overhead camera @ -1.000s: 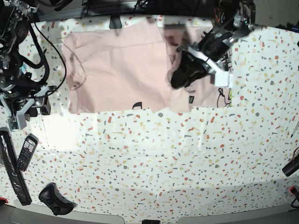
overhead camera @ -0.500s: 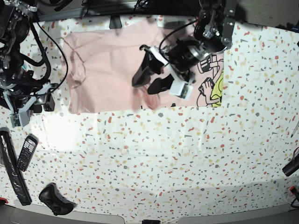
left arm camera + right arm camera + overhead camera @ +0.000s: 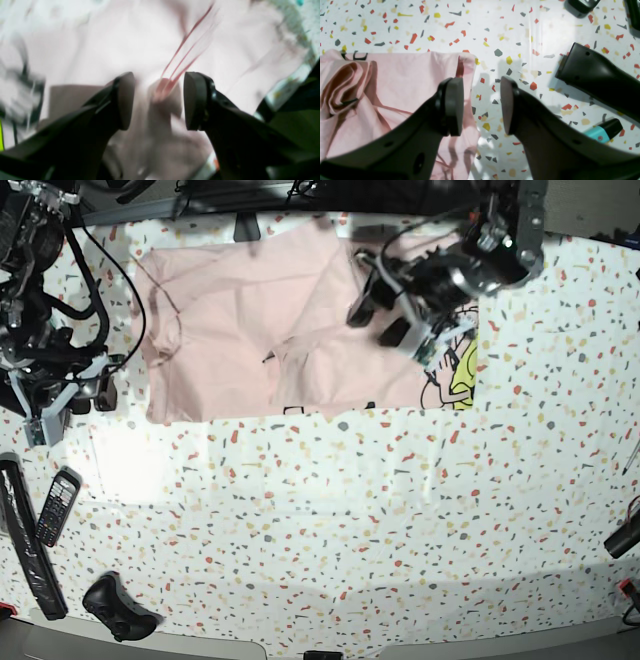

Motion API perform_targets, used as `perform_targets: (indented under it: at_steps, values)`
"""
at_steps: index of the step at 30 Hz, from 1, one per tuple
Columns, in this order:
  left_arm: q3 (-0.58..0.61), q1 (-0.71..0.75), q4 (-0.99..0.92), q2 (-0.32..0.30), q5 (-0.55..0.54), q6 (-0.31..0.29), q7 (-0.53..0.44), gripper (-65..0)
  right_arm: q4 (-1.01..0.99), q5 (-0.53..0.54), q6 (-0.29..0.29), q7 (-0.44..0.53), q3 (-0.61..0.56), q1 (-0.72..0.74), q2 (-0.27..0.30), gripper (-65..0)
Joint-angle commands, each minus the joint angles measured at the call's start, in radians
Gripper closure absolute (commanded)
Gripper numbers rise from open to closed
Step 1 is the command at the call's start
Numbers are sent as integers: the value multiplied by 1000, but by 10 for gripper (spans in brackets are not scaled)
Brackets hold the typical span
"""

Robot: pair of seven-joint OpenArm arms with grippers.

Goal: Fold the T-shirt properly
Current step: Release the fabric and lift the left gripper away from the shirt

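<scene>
The pale pink T-shirt (image 3: 230, 330) lies on the far part of the table, its right part turned over toward the middle in a rumpled flap (image 3: 330, 350). A black-and-yellow print (image 3: 455, 370) shows at its right edge. My left gripper (image 3: 375, 320) hovers open above that flap, and in the left wrist view the left gripper (image 3: 155, 100) has only blurred pink cloth (image 3: 150, 50) below it and nothing between its fingers. My right gripper (image 3: 481, 105) is open and empty at the shirt's (image 3: 395, 82) left edge, beside a bunched sleeve (image 3: 342, 85); in the base view the right gripper (image 3: 75, 395) is at the far left.
A phone (image 3: 57, 505), a long black strip (image 3: 30, 555) and a black hand controller (image 3: 120, 608) lie near the table's left front. Black arm parts (image 3: 595, 75) and a teal-tipped item (image 3: 602, 130) sit left of the right gripper. Cables (image 3: 100, 300) hang at the left.
The left gripper opened and let go of the cloth after carrying the shirt's right part leftward, then drew back to the right. The print is now uncovered. The right arm barely moved.
</scene>
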Motion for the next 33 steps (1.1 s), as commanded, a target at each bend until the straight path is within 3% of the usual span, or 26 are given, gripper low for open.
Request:
perform_targets:
  at_steps: [1,3,8,14,15,19,22,27,30,33]
  values:
    - [2,8,20,-7,-18,0,-35,-301,12,8,-3,12,5,11,17,-237]
    - [2,30,19,-23,-16,39,-36,-301,12,9,-3,12,5,11,17,-237]
    - [28,40,-11,-19,-49,41,-38,-301,12,8,-3,11,5,11,17,-237]
    - [174,37,-31,-19,-58,40,-42,-301,12,8,-3,5,5,11,17,-237]
    - [208,33,-31,-20,-72,32,-42,-301,12,8,-3,5,5,11,17,-237]
    - [338,12,-30,-19,-183,-95,-42,-301,12,8,-3,5,5,11,17,-237]
    - [399,-24,-30,-20,-187,-100,-39,-301,12,8,-3,4,5,10,17,-237]
    - [315,-98,-30,-21,-174,-98,30,-301,-13,33,-3,-23,5,-4,18,-238]
    - [169,-119,-30,-21,-174,-99,38,-301,-106,102,14,-85,5,-8,20,-238]
    - [-11,-124,-30,-20,-140,-99,19,-301,-226,176,78,-108,5,-8,37,-238]
